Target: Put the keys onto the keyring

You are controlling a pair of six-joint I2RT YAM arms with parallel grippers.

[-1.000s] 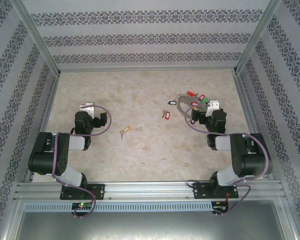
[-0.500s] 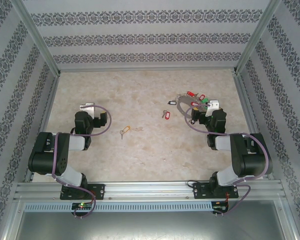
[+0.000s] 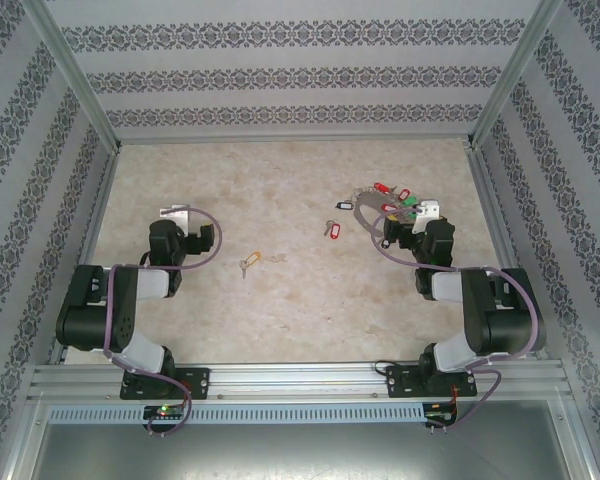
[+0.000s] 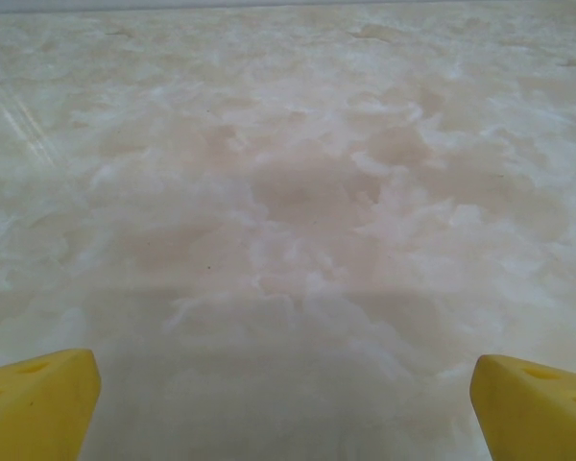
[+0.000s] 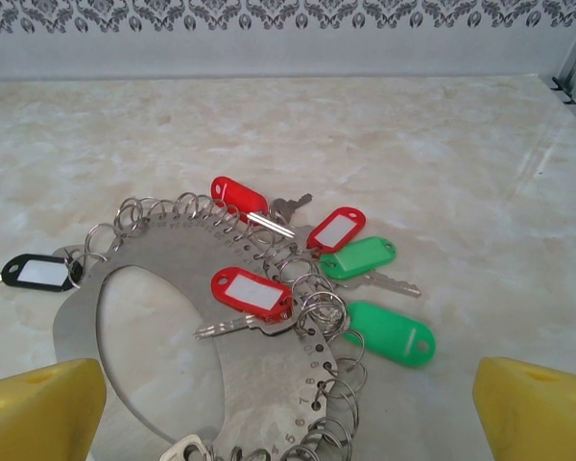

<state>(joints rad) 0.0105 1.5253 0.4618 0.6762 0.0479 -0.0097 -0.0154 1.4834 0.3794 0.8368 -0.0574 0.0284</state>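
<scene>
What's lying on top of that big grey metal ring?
A silvery key with a red plastic tag and small wire split rings lie on the flat grey metal keyring; whatever its tag covers is hidden.

Robot lab cell: aluminium frame (image 3: 72,70), patterned walls (image 3: 280,80), marbled table (image 3: 280,310).

high overhead, wrist views low, keyring (image 5: 269,375) not in left wrist view

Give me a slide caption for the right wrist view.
Open right claw facing the keyring and its tagged keys.
</scene>
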